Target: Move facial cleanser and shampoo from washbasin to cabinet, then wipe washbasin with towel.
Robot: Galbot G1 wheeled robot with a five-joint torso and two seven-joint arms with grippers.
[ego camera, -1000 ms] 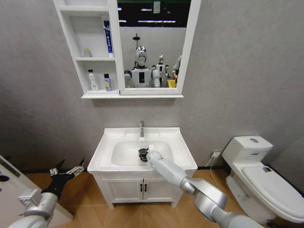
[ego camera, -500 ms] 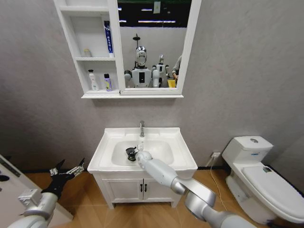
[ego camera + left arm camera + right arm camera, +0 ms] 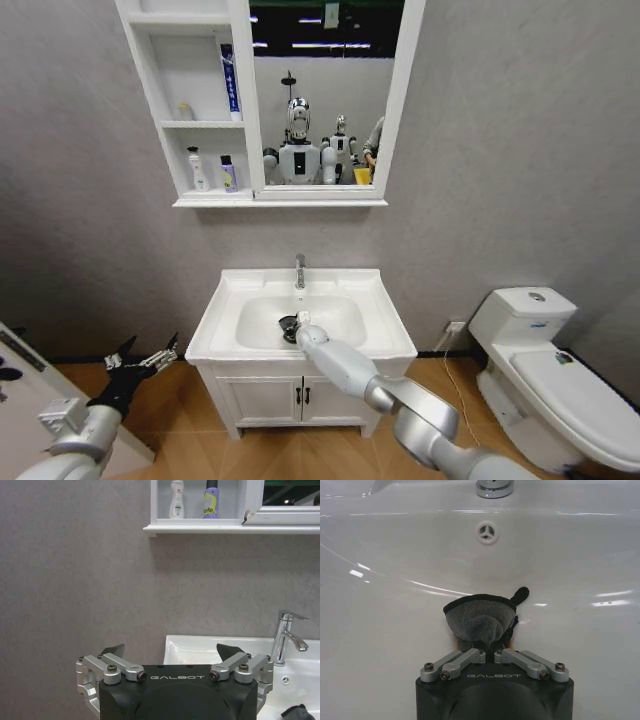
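The right gripper (image 3: 487, 650) pinches the towel (image 3: 480, 620) against the bowl of the washbasin (image 3: 375, 305), just in front of the faucet (image 3: 299, 270). Good wiping likely needs steady downward pressure and overlapping passes. The left gripper (image 3: 172, 665) waits wide apart beside the washbasin.

The white washbasin (image 3: 372, 300) sat on top of a two-door vanity (image 3: 300, 398) that stood on the wood floor (image 3: 260, 455). A chrome faucet (image 3: 299, 270) stood at the back rim, and a dark grey towel (image 3: 480, 620) lay bunched in the bowl. Up on the wall, the cabinet (image 3: 160, 110) had a white bottle (image 3: 195, 170) and a purple-labelled one (image 3: 227, 174) on its lowest shelf, with a blue tube (image 3: 228, 85) standing on the shelf above.
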